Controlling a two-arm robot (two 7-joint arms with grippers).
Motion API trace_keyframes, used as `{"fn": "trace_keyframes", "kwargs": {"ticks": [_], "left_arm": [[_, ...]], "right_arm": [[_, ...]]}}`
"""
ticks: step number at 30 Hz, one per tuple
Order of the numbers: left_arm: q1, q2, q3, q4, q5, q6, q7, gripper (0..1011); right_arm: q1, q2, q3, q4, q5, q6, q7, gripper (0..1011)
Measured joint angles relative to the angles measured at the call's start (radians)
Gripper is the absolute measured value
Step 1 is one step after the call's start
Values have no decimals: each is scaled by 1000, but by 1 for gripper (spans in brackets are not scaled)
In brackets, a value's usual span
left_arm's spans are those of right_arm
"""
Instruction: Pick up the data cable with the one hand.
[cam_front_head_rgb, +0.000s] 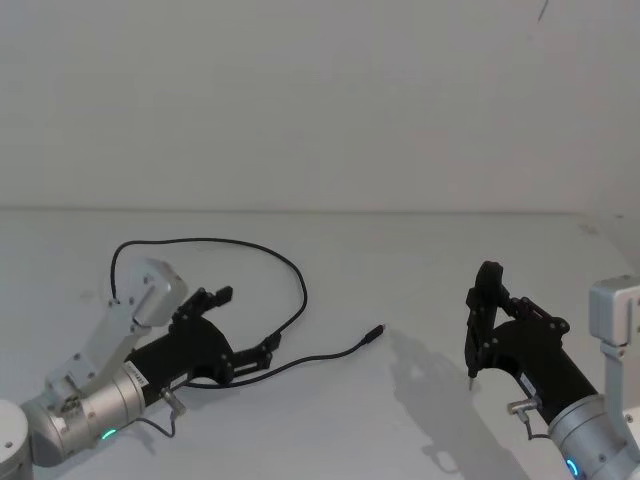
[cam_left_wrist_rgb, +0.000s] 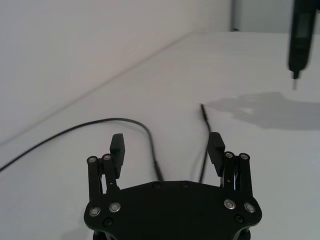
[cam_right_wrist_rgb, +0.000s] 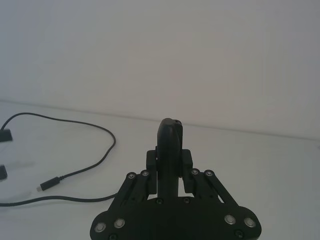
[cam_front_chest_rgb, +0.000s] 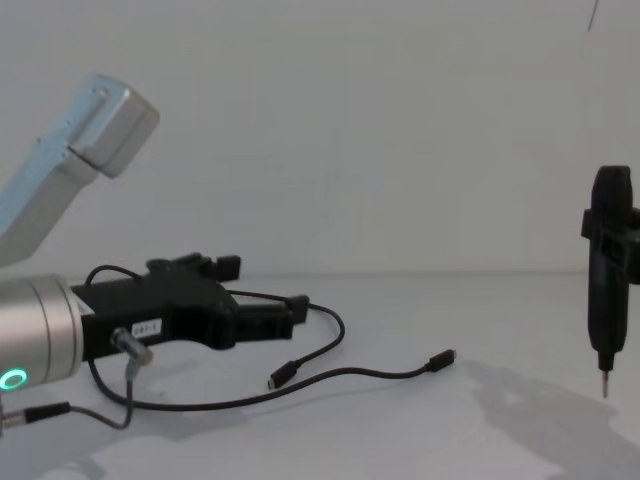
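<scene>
The data cable lies on the white table in a wide loop, one slim plug pointing right. In the chest view its two plugs rest on the table. My left gripper is open and low over the cable. In the left wrist view two cable strands run between the spread fingers, untouched by the pads. My right gripper hovers at the right, shut on a black pen-shaped tool with its metal tip down.
The white table runs back to a plain white wall. A short dark wire hangs from the left wrist. The tool's shadow falls between the two arms.
</scene>
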Motion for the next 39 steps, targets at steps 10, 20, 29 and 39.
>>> {"fn": "trace_keyframes", "kwargs": {"ticks": [10,20,29,39], "left_arm": [[-90,-22,52,129,-35,-9,-176,1001],[-193,-62,111,275,-40,-23,-305,1001],[-247,-87,143,350,-32,-34,-342,1001],[-284,-98,171,387,-6,-35,-350,1001]], "right_arm": [[0,0,0,0,0,0,0,279],[0,0,0,0,0,0,0,279],[0,0,0,0,0,0,0,279],[0,0,0,0,0,0,0,279]]}}
